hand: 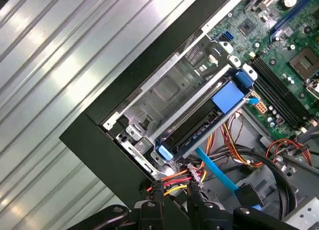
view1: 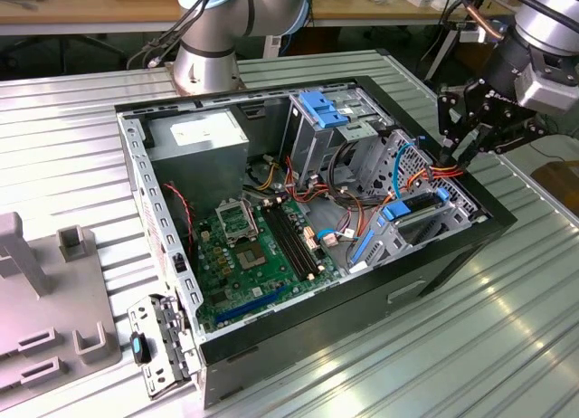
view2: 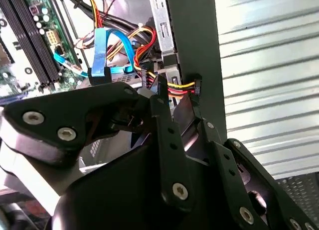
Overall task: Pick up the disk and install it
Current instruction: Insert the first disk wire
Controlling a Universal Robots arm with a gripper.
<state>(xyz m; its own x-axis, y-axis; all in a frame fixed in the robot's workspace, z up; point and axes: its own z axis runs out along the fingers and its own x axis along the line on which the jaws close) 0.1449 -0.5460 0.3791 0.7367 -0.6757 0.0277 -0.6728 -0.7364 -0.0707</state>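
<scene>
A ribbed metal table (view1: 507,346) carries the open case (view1: 362,296), which lies on its side with the power supply (view1: 199,147) and the board (view1: 262,246) exposed. We judge the pick-up done: the disk (view1: 418,207) sits in the metal bay (hand: 164,90) at the case's corner on the exterior view's right, its blue carrier between the rails. The step in hand looks like cabling. The gripper (view1: 452,151) hangs just over the case wall beside that bay, and its jaws appear part open around the power lead (hand: 169,181). Mating it would call for squaring the plug to the disk's end. A flat blue cable (hand: 214,168) and loose wire bundles (view1: 348,169) crowd that gap.
</scene>
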